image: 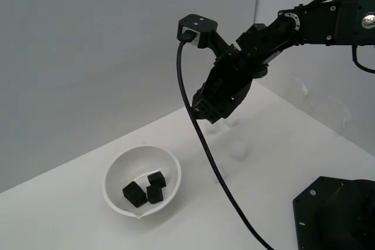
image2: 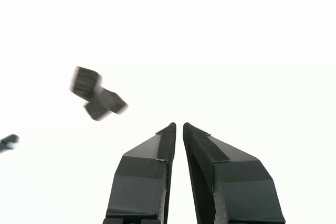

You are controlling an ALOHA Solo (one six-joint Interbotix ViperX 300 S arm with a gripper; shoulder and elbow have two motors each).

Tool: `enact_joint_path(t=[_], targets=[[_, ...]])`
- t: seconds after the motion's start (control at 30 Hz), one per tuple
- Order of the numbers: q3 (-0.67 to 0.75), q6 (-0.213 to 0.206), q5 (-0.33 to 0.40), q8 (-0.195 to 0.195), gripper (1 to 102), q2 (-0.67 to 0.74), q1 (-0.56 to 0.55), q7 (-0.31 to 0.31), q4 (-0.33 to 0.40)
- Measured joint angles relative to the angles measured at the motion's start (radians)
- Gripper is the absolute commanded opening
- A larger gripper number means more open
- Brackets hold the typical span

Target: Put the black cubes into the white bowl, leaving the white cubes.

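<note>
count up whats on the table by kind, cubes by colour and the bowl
black cubes: 3, all inside the bowl
white cubes: at least 3 faintly visible beyond the bowl; overexposed against the white table, so the exact count is unclear
white bowl: 1
total: at least 7 things

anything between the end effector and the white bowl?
In the exterior view, only the black cable hanging from the wrist crosses between the end effector and the white bowl. The table there looks bare.
</note>
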Motion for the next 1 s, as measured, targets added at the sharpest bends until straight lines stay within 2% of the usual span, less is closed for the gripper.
enact_joint_path(t=[0.1,0.17,0.57,1.0], targets=[[0.057,0.035,0.060,0.000,3,0.057,0.074,0.000,0.055],[0.092,0.049,0.094,0.014,3,0.091,0.109,0.002,0.092],[0.314,0.071,0.276,0.018,3,0.314,0.152,-0.091,0.273],[0.630,0.069,0.360,0.012,3,0.626,0.218,-0.132,0.360]])
